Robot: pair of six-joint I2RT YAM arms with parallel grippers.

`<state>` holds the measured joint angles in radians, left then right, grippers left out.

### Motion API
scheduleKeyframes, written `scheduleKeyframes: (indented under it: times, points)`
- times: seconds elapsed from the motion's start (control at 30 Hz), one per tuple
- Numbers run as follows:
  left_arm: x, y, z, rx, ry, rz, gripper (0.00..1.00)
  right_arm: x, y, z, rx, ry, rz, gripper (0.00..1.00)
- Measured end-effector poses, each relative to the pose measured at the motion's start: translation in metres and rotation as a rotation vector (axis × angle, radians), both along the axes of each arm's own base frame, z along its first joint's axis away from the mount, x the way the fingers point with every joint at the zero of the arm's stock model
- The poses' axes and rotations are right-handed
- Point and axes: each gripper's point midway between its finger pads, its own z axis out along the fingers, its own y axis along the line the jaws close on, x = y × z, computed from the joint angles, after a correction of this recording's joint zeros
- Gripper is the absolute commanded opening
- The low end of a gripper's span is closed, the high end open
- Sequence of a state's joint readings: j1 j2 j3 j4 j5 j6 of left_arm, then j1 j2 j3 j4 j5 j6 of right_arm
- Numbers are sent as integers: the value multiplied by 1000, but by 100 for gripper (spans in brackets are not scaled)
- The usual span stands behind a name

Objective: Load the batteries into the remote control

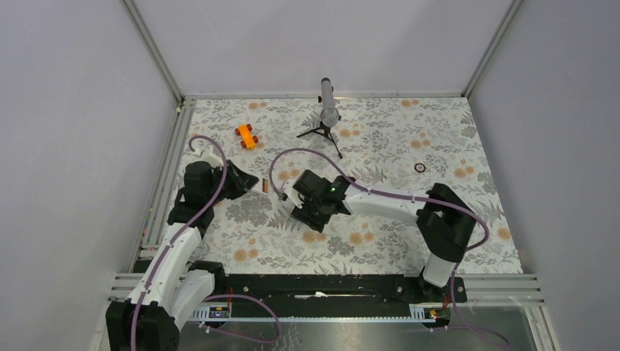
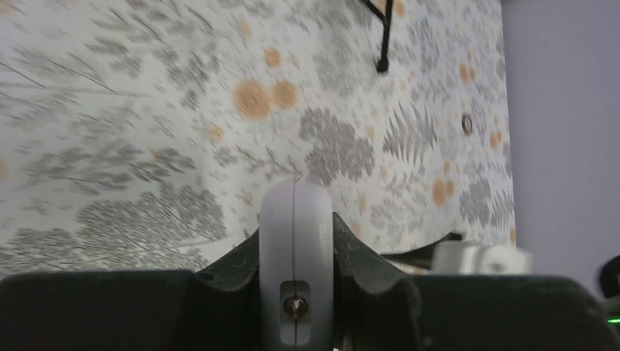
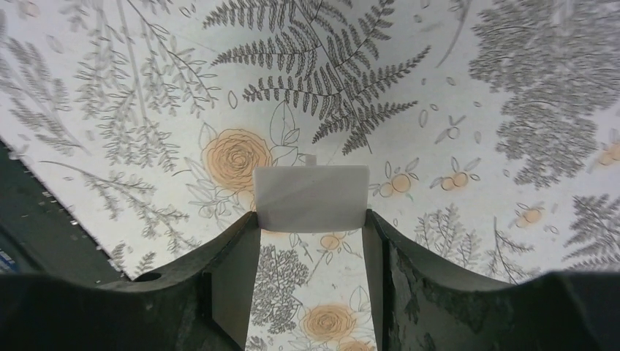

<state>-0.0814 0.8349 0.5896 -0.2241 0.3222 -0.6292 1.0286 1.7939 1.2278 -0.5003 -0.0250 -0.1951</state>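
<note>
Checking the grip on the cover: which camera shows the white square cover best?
Right wrist: the white square cover sits centre frame, tab up, clamped between the fingers of the right gripper. Top external: hidden under that gripper. Left wrist: not visible.

A remote (image 2: 292, 201) filled the left gripper's (image 2: 297, 228) jaws, a cover (image 3: 311, 194) the right gripper's (image 3: 311, 218); ahead of both, cloth (image 2: 146, 110) lay open, a tripod (image 2: 382, 55) well beyond the left.

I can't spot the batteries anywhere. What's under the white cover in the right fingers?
Only the floral tablecloth shows around and below the white cover clamped between the right fingers; no battery in sight. The patch directly behind the cover is hidden.
</note>
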Motion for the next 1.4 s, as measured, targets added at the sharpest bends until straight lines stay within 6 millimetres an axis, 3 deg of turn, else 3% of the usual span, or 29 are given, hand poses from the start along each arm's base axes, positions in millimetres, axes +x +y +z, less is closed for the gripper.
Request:
scheduleKeyframes:
  times: [0.2,0.37,0.53,0.9,1.4]
  points:
    - [-17,-40,-24,-90,17,-157,0,2,2,48,149,-73,-42,46]
    - [-19,-68,-16,-152,-30,-271,0,5,8,72,232,-108,-61,47]
    - [-29,-96,-2,-190,-88,-400,0,6,11,79,260,-114,-76,47]
    - [-42,-111,-5,-187,-9,-502,0,20,22,102,299,-161,-113,48]
    - [-53,-115,-9,-185,58,-543,0,19,21,91,267,-141,-112,48]
